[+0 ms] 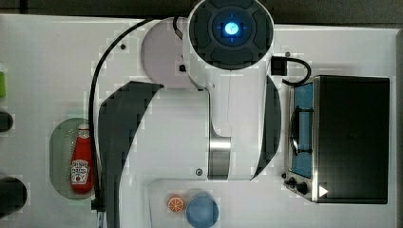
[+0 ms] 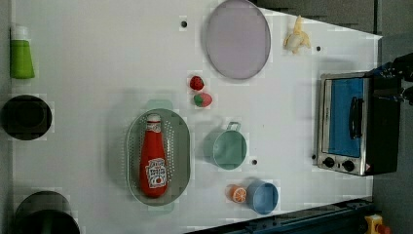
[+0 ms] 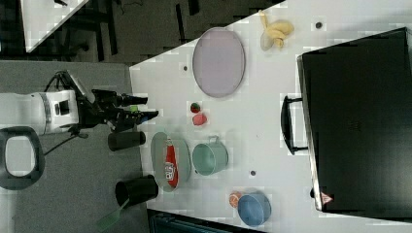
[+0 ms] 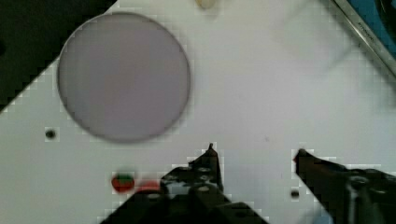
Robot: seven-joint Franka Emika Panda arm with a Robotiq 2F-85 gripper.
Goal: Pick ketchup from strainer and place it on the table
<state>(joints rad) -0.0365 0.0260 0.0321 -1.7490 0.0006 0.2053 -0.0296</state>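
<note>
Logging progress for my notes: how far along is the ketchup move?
Nothing is done yet: the ketchup lies in the strainer. In hand: the open, empty gripper hangs above the table near the lilac plate. Left: reach, grasp, lift, set it down.
</note>
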